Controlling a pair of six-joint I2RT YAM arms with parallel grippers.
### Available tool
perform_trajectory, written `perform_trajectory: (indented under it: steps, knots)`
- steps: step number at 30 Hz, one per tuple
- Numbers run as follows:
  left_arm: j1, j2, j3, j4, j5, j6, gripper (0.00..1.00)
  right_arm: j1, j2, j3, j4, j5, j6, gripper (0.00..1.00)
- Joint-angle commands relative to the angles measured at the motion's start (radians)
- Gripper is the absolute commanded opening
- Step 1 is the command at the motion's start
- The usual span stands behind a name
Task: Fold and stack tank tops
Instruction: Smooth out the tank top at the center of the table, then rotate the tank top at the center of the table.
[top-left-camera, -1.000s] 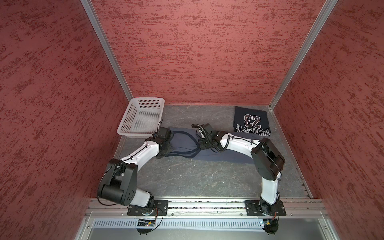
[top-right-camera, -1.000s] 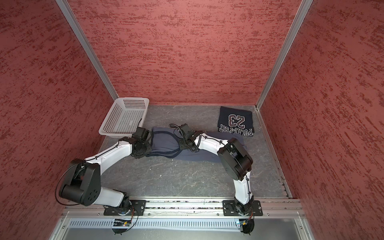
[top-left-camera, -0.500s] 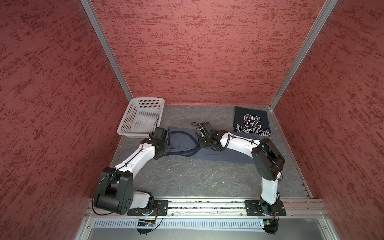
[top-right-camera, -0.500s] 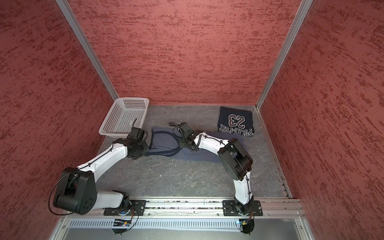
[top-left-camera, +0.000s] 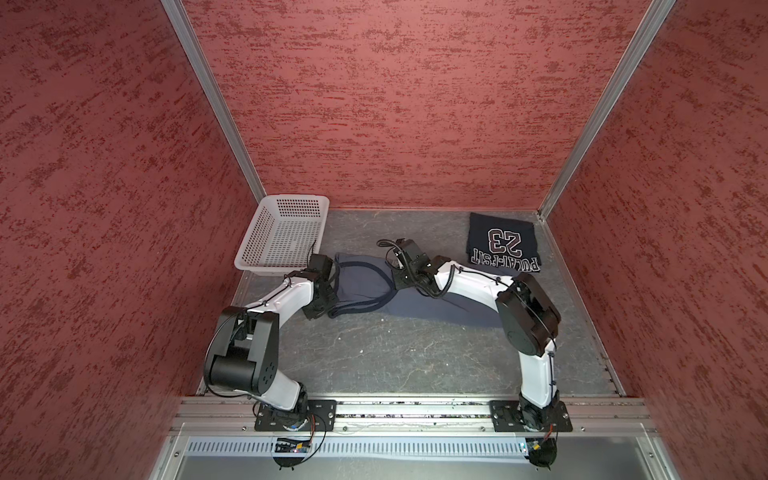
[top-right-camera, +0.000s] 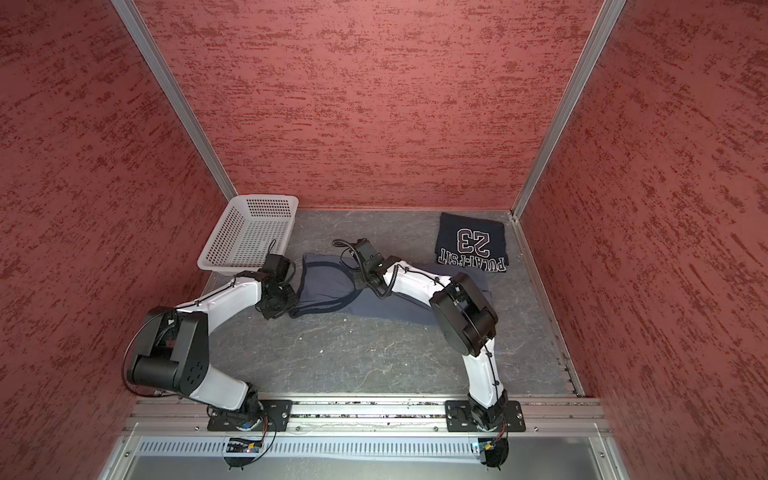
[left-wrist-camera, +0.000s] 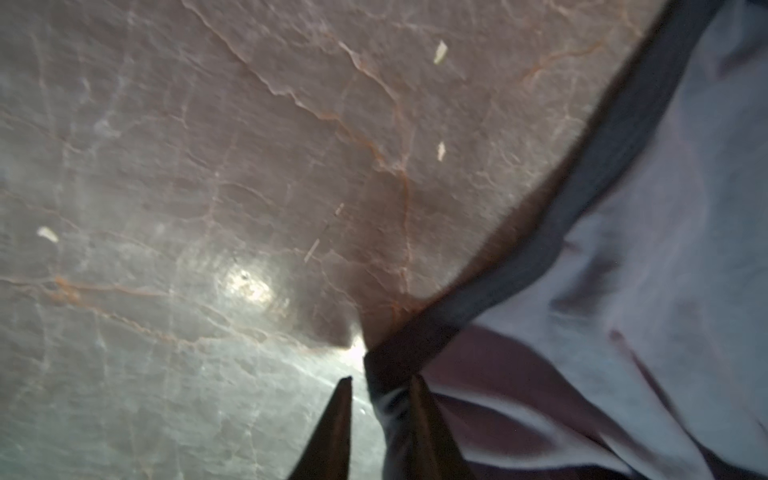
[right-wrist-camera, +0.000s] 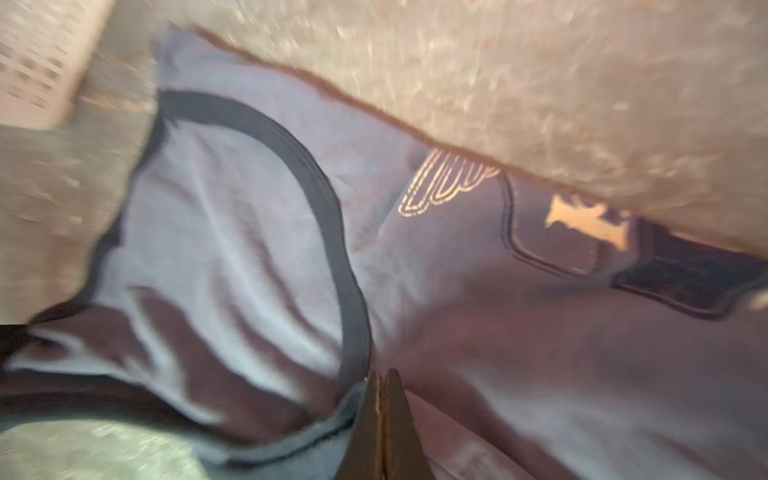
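From above, in both top views, the slate tank top (top-left-camera: 365, 282) (top-right-camera: 328, 284) lies spread across the middle of the counter (top-left-camera: 395, 357). Its strap end is near the white basket (top-left-camera: 297, 198) in the far left corner. The navy tank top (top-left-camera: 503, 245) sits folded in the far right corner, lettering up. Both wrists hide their fingertips there; only the wrist cameras show them.

Bare counter runs wide between the cloth and the near rail, with red walls closing three sides.

The left hand (left-wrist-camera: 380, 415) is parted at the top's edge, the navy trim (left-wrist-camera: 390, 374) lying between its tips with a sliver of counter showing beside one. The right hand (right-wrist-camera: 380, 399) is pressed closed at the curved neckline trim; whether it pinches fabric I cannot tell. That blurred view alone shows the pale print (right-wrist-camera: 449, 183).
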Motion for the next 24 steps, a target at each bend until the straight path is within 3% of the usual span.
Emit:
perform_trajectory:
  steps: [1, 9, 12, 15, 21, 24]
  knots:
    - [0.011, -0.013, 0.029, 0.016, -0.032, 0.018, 0.34, 0.0, 0.035, 0.026, 0.002, 0.01, -0.012, 0.07]
    - [-0.065, -0.171, 0.051, -0.073, -0.143, 0.015, 0.58, -0.001, 0.013, 0.056, -0.04, 0.033, -0.028, 0.34]
    - [-0.129, -0.256, 0.051, -0.126, -0.196, 0.008, 0.6, -0.001, -0.016, 0.062, -0.067, 0.046, -0.03, 0.43]
    - [-0.192, -0.295, 0.033, -0.138, -0.159, -0.011, 0.6, -0.006, -0.052, 0.051, -0.085, 0.05, -0.036, 0.57]
    - [-0.334, -0.169, 0.045, -0.006, -0.05, -0.053, 0.6, -0.063, -0.134, -0.034, -0.086, 0.031, -0.043, 0.78]
    - [-0.359, -0.061, 0.107, 0.023, -0.021, -0.066, 0.6, -0.123, -0.181, -0.092, -0.088, 0.028, -0.048, 0.81]
